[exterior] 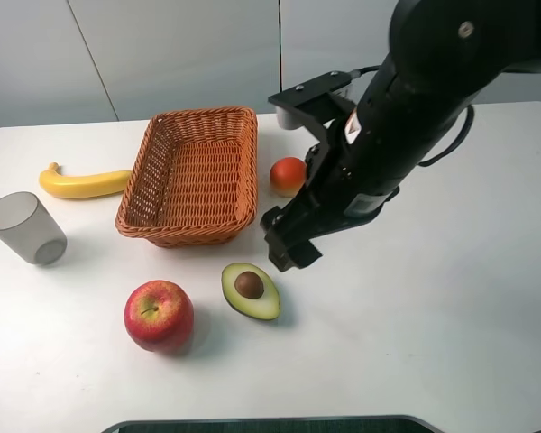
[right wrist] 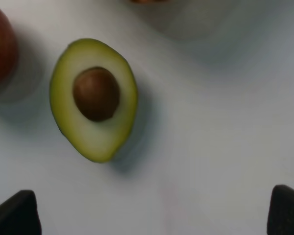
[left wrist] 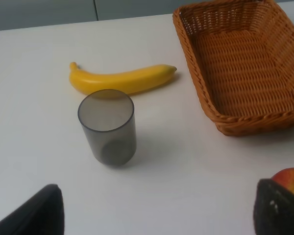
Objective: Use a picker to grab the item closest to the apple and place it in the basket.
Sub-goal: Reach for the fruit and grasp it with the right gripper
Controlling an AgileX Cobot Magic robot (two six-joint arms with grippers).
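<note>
A red apple [exterior: 159, 315] lies near the table's front, and its edge shows in the left wrist view [left wrist: 291, 180] and the right wrist view [right wrist: 1, 51]. Just right of it lies a halved avocado [exterior: 250, 290], cut face up with the brown pit showing [right wrist: 94, 98]. The wicker basket [exterior: 250, 171] stands behind them with nothing inside [left wrist: 206, 83]. My right gripper [exterior: 288, 239] hangs open just behind and right of the avocado, its fingertips wide apart [right wrist: 152, 215]. My left gripper [left wrist: 157, 210] is open and holds nothing; it is outside the exterior high view.
A banana [exterior: 83, 183] lies left of the basket, with a grey translucent cup [exterior: 24, 227] in front of it. A small red-orange fruit [exterior: 288, 176] sits right of the basket, close to my right arm. White table stretches to the right.
</note>
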